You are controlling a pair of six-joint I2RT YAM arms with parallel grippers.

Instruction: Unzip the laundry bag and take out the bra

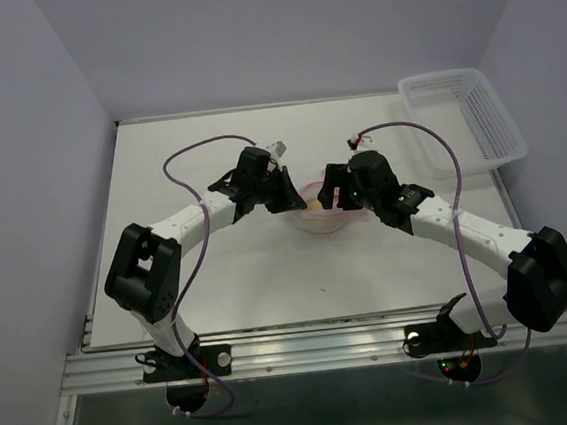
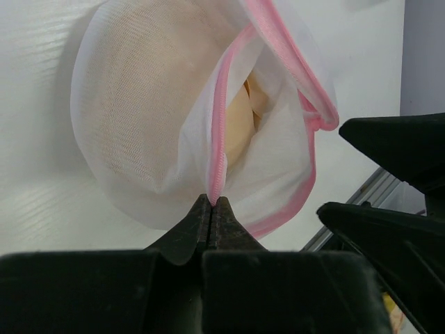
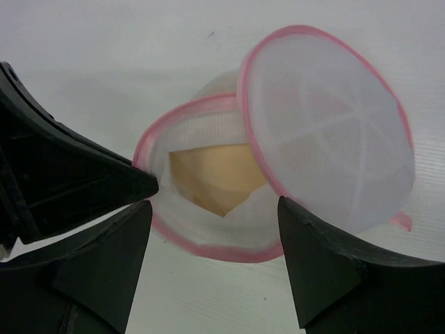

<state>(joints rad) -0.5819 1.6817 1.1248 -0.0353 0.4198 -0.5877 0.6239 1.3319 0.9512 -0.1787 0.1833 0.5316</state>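
One laundry bag (image 3: 327, 125) unzipped, bra (image 3: 215, 174) inside, left hand (image 2: 211, 202) pinching rim

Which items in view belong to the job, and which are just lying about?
Job:
laundry bag, open
bra, inside it
left gripper, shut on the bag's pink rim
right gripper, open at the bag's mouth

Lying about:
white basket, far right corner

White-linked left arm (image 1: 196, 219) and right arm (image 1: 471, 232), bulky black joint housings (image 1: 147, 271), thin purple cables (image 1: 188, 157), black wedge-shaped gripper fingers (image 3: 334, 278), black base plates (image 1: 205, 361), red-green lights (image 1: 447, 365) at right base.
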